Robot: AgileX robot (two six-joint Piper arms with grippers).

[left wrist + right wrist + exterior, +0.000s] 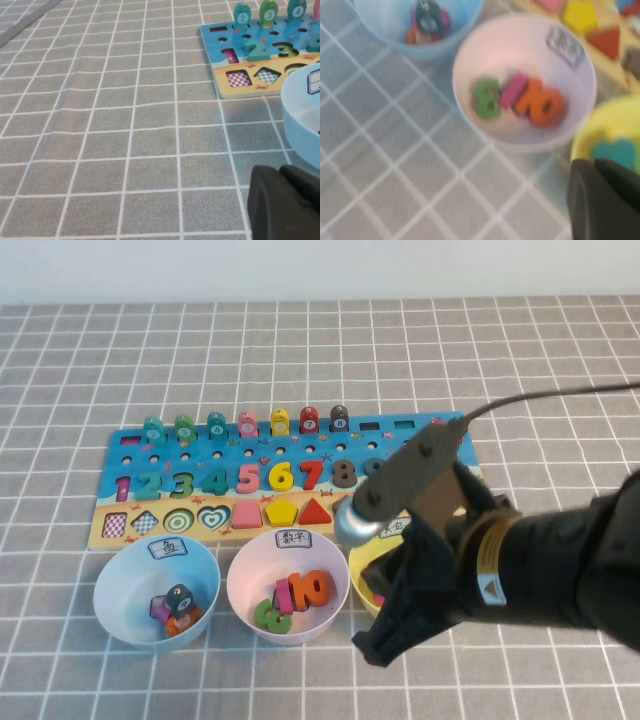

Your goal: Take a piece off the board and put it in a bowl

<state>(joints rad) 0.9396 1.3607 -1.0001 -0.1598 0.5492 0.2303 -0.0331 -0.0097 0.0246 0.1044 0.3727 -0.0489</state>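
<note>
The board [130, 446] lies across the middle of the table, with several numbered tokens standing along its far edge. The light blue bowl [110, 578] stands in front of its left end. A dark teal-blue piece [180, 594] with a white disc lies in that bowl among a purple and an orange token; it also shows in the right wrist view [427, 15]. My right gripper [377, 643] hangs above the front of the table over the left part of the yellow bowl, shut and empty [594, 163]. My left gripper [280, 170] is shut and empty, low over the cloth in front of the blue bowl [300, 115].
A pink bowl [250, 580] holds green, pink and orange number pieces. A yellow bowl [362, 565] is mostly hidden under my right arm; it holds a teal shape [615, 152]. The board's left end [222, 82] shows in the left wrist view. Grey checked cloth covers the table.
</note>
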